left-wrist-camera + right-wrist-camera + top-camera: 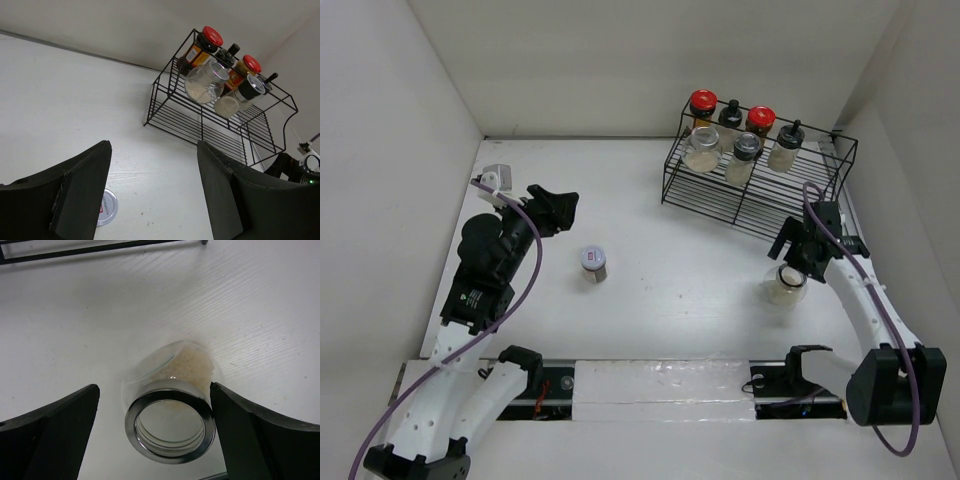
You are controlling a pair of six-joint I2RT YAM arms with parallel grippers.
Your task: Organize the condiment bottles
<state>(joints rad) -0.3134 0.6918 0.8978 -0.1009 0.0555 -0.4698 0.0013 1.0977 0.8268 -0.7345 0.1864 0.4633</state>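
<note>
R arm hangs over a squat clear jar w/ pale grains, which stands alone on the desk at near right, just in front of the black wire rack. R jaws are spread wide, one finger on each side of the jar w/ a gap on the left side only and nothing gripped. That reads as lining up for a side pinch below the metal rim. Whether a clear lid sits in that rim, can't tell from the wrist view.

L jaws are also released and empty, angled toward the far right. A small white-lidded jar stands mid-desk, near and below them, prob. next for that arm.

Six are already racked: two red-lidded jars and two black-capped bottles on the far tier, and a clear jar and grey-lidded shaker in front. So approx. two are left.
</note>
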